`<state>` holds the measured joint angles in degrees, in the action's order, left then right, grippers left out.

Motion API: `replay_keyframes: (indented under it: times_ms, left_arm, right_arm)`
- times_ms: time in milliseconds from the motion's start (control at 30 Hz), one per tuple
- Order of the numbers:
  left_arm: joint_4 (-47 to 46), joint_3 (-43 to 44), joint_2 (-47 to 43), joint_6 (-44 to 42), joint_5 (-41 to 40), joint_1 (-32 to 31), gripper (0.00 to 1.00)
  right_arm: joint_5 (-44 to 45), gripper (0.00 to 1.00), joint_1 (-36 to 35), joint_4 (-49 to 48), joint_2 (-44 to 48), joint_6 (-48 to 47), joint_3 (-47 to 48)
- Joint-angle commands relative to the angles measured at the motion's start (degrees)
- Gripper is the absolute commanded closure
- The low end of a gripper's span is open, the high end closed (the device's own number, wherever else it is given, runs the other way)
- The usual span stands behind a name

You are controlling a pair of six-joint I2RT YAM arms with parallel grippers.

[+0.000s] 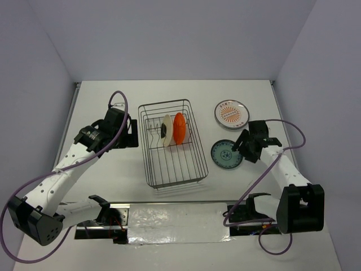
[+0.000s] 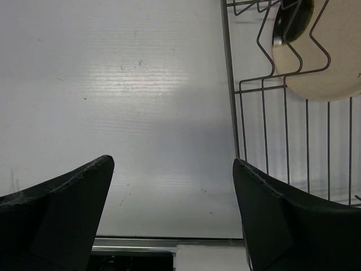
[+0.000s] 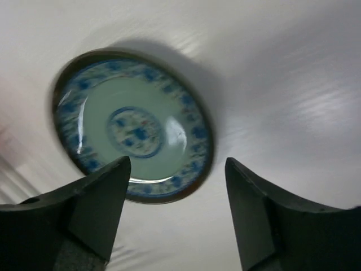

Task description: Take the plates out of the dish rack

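The dark wire dish rack (image 1: 151,169) stands mid-table and holds two upright plates: a cream plate with a dark patch (image 1: 166,130) and a solid orange plate (image 1: 179,128). The cream plate (image 2: 333,62) and rack wires (image 2: 228,84) show in the left wrist view. A teal plate (image 1: 226,154) lies flat right of the rack, also in the right wrist view (image 3: 132,124). An orange-sunburst plate with grey rim (image 1: 232,113) lies behind it. My left gripper (image 1: 131,132) (image 2: 174,164) is open and empty, just left of the rack. My right gripper (image 1: 241,145) (image 3: 177,164) is open and empty, just above the teal plate's right edge.
A shiny metal strip (image 1: 169,215) runs along the near table edge between the arm bases. Purple cables (image 1: 119,101) loop off both arms. The table's side walls close in left and right.
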<state>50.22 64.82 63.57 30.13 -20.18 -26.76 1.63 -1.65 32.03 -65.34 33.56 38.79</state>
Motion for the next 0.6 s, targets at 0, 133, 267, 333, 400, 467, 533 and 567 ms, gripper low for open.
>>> replay_keyframes:
  times_ms: [0,133,267,333,400,467,533,567]
  left_arm:
    - [-1.35,-0.04,-1.08,-0.42,0.33,0.22,0.01]
    - [-1.44,-0.48,-1.34,-0.42,-0.29,0.31,0.00]
    - [-1.79,-0.48,-0.56,1.50,-0.38,0.22,0.00]
    - [-1.44,0.22,0.06,2.30,-0.47,0.31,0.00]
    - [-1.44,0.84,0.15,2.57,-0.03,0.22,0.01]
    - [-1.26,1.10,-0.11,2.13,-0.12,0.31,0.00]
    - [-0.74,1.28,-0.55,1.60,-0.99,0.31,0.01]
    - [-0.47,1.19,-0.73,1.51,-1.26,0.31,0.01]
  right_arm:
    - [8.61,0.24,-1.59,6.17,-0.49,2.02,4.26]
    - [25.95,0.19,-17.19,15.77,0.04,2.92,20.48]
    - [20.00,0.25,-30.47,13.24,-7.83,-4.19,33.67]
    - [23.57,0.30,-35.07,16.12,-13.64,-6.48,43.68]
    - [26.40,0.39,-40.09,19.46,-22.34,-8.50,49.25]
    - [28.24,0.41,-42.37,20.78,-28.84,-9.65,55.77]
    - [29.40,0.41,-43.87,22.80,-34.29,-8.95,61.38]
    - [29.57,0.41,-44.31,23.60,-35.89,-8.43,62.89]
